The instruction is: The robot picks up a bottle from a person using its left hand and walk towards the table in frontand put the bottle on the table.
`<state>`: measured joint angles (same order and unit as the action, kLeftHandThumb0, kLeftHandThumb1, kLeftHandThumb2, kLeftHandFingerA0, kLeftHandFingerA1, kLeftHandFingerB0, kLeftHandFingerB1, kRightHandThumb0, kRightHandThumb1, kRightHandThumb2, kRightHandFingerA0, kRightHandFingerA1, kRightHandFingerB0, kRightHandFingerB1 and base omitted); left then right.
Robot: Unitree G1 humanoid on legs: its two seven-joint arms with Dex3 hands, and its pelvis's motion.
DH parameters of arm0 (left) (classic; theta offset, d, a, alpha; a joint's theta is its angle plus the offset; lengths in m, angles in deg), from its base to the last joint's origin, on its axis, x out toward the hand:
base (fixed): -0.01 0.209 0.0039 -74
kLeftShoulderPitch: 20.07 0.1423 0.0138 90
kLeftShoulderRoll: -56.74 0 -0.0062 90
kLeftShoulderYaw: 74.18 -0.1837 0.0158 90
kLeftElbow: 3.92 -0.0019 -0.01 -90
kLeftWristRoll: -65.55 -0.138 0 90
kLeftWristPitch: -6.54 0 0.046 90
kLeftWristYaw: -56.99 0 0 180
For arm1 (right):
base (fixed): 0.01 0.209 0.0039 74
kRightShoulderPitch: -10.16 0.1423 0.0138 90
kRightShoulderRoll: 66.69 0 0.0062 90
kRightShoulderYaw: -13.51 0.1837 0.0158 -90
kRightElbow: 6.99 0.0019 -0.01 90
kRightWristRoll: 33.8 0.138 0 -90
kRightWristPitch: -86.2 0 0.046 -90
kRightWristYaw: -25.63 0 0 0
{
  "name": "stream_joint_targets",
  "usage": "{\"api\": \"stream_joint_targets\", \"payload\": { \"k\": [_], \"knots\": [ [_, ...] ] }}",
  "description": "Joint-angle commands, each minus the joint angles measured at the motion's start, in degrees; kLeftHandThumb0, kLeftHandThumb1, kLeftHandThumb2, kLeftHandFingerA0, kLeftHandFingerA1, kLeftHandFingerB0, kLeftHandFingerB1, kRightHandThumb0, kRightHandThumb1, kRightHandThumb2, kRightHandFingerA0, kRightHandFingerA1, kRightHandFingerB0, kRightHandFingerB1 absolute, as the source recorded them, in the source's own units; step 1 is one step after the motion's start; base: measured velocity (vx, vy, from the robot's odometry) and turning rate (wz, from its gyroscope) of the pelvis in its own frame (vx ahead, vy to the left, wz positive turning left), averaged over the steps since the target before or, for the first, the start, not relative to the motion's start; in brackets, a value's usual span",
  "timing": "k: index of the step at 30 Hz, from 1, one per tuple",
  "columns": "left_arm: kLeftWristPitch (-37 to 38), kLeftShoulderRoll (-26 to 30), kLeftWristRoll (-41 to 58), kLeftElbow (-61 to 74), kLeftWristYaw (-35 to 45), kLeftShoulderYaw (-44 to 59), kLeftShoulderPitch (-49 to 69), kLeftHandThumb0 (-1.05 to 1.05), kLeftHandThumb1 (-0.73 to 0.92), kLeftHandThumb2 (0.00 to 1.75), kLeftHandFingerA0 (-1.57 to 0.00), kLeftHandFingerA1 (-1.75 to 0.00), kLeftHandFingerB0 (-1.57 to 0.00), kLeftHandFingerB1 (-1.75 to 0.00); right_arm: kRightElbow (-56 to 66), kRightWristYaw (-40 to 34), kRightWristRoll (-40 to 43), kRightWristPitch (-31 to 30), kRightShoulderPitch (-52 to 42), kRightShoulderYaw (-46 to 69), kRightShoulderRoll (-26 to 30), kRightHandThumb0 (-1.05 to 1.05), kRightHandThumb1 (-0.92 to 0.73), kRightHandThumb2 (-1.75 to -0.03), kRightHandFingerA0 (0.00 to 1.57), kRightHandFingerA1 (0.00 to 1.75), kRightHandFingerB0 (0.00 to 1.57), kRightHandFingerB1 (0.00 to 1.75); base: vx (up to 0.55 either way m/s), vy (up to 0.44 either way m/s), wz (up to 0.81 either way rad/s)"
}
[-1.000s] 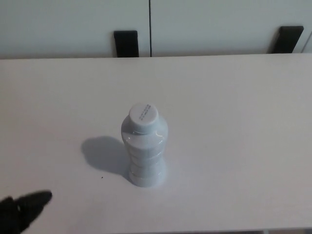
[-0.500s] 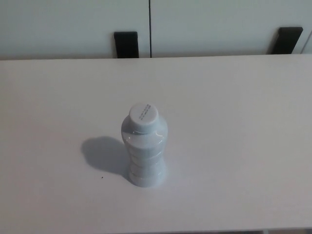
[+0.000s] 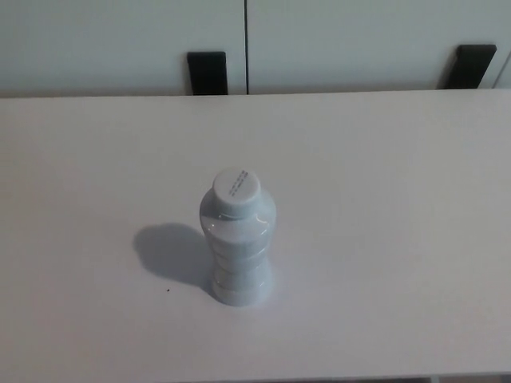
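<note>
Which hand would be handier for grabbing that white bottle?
Probably the left, but only just: neither hand shows, and the bottle stands upright on the table slightly left of the view's middle, the robot's left side.

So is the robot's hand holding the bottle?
No, the bottle stands upright by itself on the white table, and no robot hand shows anywhere.
</note>
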<state>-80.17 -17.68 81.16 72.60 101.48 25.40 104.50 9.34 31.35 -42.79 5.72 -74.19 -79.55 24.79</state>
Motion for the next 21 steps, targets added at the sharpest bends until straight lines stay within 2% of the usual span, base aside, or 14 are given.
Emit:
{"api": "stream_joint_targets", "payload": {
  "k": [1, 4, 6, 8, 11, 12, 14, 15, 16, 17, 18, 19, 21],
  "knots": [
    [6.0, 5.2, -30.2, -31.2, -23.6, -16.5, -19.6, -0.34, 0.71, 0.61, -0.57, -0.46, -0.49, -0.41, -1.0, -0.5, -2.3, -0.9, -0.5, -1.8, -0.1, -0.32, -0.67, -0.60, 0.66, 0.44, 0.49, 0.38, 0.00, 0.000, 0.00],
    [3.3, 3.6, -31.1, -35.6, -27.0, -19.6, -24.0, -0.34, 0.72, 0.61, -0.62, -0.48, -0.54, -0.45, -1.2, -0.9, -2.3, -1.5, -0.5, -1.9, 0.1, -0.34, -0.67, -0.60, 0.67, 0.44, 0.53, 0.38, 0.00, 0.000, 0.00],
    [1.9, 2.8, -32.2, -38.5, -29.9, -22.0, -26.8, -0.35, 0.72, 0.61, -0.61, -0.46, -0.54, -0.44, -1.2, -1.1, -2.6, -1.4, -0.4, -2.3, 0.3, -0.34, -0.68, -0.60, 0.67, 0.44, 0.52, 0.38, 0.00, 0.000, 0.00],
    [-1.3, -1.1, -31.6, -44.9, -39.8, -22.8, -30.4, -0.33, 0.66, 0.59, -0.59, -0.45, -0.57, -0.45, -1.2, -1.0, -2.1, -0.6, -2.1, -2.0, 0.6, -0.34, -0.68, -0.60, 0.67, 0.44, 0.53, 0.39, 0.00, 0.000, 0.00],
    [-2.5, -4.0, -26.4, -49.9, -47.2, -19.1, -32.5, -0.39, 0.62, 0.59, -0.63, -0.45, -0.57, -0.43, -1.3, -0.8, -1.8, -0.5, -2.2, -2.0, 0.3, -0.35, -0.67, -0.59, 0.68, 0.45, 0.53, 0.38, 0.00, 0.000, 0.00],
    [-1.6, -4.4, -24.8, -50.6, -47.5, -17.9, -32.5, -0.39, 0.63, 0.59, -0.67, -0.49, -0.59, -0.45, -1.2, -0.8, -1.8, -0.5, -2.1, -2.0, 0.3, -0.35, -0.66, -0.59, 0.68, 0.45, 0.53, 0.38, 0.00, 0.000, 0.00],
    [0.8, -5.2, -20.8, -51.6, -47.2, -14.6, -31.9, -0.40, 0.63, 0.59, -0.65, -0.50, -0.57, -0.45, -1.2, -0.7, -1.6, -0.3, -2.3, -1.9, 0.3, -0.34, -0.67, -0.59, 0.68, 0.45, 0.53, 0.39, 0.00, 0.000, 0.00],
    [1.9, -5.4, -19.1, -52.5, -45.8, -13.4, -31.9, -0.48, 0.53, 0.82, -0.51, -0.54, -0.38, -0.49, -1.1, -0.8, -1.5, -0.2, -2.3, -1.8, 0.3, -0.34, -0.67, -0.59, 0.68, 0.45, 0.52, 0.38, 0.00, 0.000, 0.00],
    [2.8, -5.4, -17.9, -53.8, -44.1, -12.7, -32.4, -0.48, 0.53, 0.82, -0.51, -0.54, -0.38, -0.49, -1.2, -0.9, -1.5, -0.2, -2.2, -1.8, 0.3, -0.34, -0.67, -0.59, 0.68, 0.45, 0.52, 0.38, 0.00, 0.000, 0.00],
    [3.3, -5.6, -17.8, -54.1, -43.5, -12.9, -32.3, -0.42, 0.62, 0.59, -0.57, -0.41, -0.40, -0.36, -1.2, -0.6, -1.2, -0.1, -2.5, -1.5, 0.8, -0.35, -0.67, -0.59, 0.68, 0.45, 0.52, 0.38, 0.00, 0.000, 0.00],
    [5.1, -5.3, -17.4, -54.2, -42.9, -12.6, -32.1, -0.47, 0.50, 0.76, -0.49, -0.51, -0.35, -0.45, -1.1, -1.1, -1.4, -0.1, -2.5, -1.6, 0.8, -0.34, -0.68, -0.60, 0.70, 0.45, 0.53, 0.38, 0.00, 0.000, 0.00],
    [6.6, -5.3, -16.2, -54.2, -41.4, -11.5, -32.4, -0.36, 0.59, 0.57, -0.63, -0.52, -0.40, -0.35, -1.0, -1.2, -1.4, -0.4, -2.1, -1.5, 1.2, -0.35, -0.68, -0.60, 0.69, 0.44, 0.53, 0.38, 0.00, 0.000, 0.00],
    [8.3, -5.3, -15.3, -54.1, -40.1, -10.8, -32.3, -0.36, 0.58, 0.57, -0.63, -0.47, -0.40, -0.36, -0.9, -1.1, -1.4, -0.3, -1.9, -1.5, 1.4, -0.34, -0.68, -0.60, 0.69, 0.45, 0.53, 0.38, 0.00, 0.000, 0.00]
  ]
}}
